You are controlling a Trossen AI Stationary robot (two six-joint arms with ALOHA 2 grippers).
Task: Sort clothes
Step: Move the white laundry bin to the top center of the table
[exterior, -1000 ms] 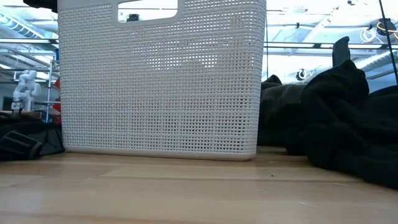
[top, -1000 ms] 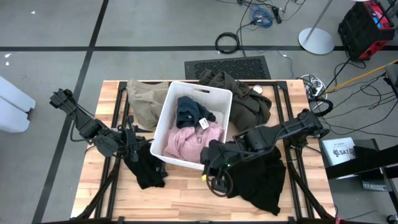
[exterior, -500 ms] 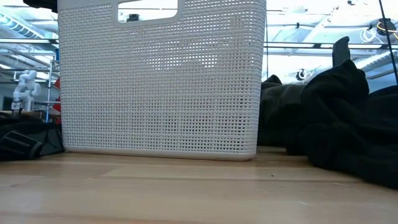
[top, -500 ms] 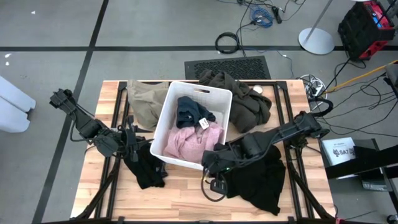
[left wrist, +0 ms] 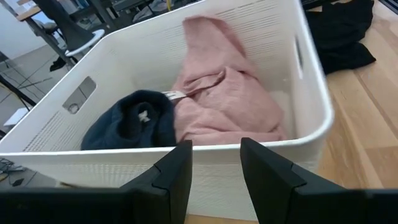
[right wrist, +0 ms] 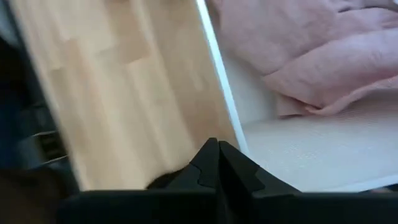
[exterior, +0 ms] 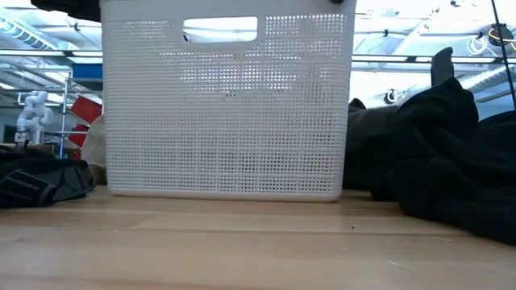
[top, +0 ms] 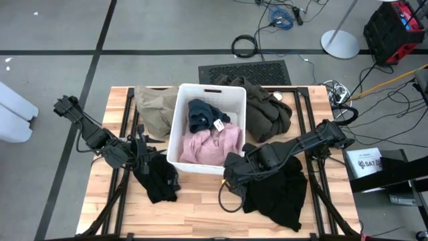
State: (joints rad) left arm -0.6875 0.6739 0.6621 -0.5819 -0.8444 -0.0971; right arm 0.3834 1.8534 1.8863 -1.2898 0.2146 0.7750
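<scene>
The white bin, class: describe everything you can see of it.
The white bin is a rectangular plastic basket with finely perforated walls and a cut-out handle slot at each end. It stands upright mid-table, holding a pink garment and a dark teal-blue garment. The right gripper, fingers shut, is at its near corner.

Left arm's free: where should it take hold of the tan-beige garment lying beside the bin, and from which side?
I'd grip the tan-beige garment at its bunched outer folds, on the side away from the white bin, coming straight down from above. Its other edge lies tucked against the bin wall, leaving little finger room there. The left gripper waits near the black garment.
</scene>
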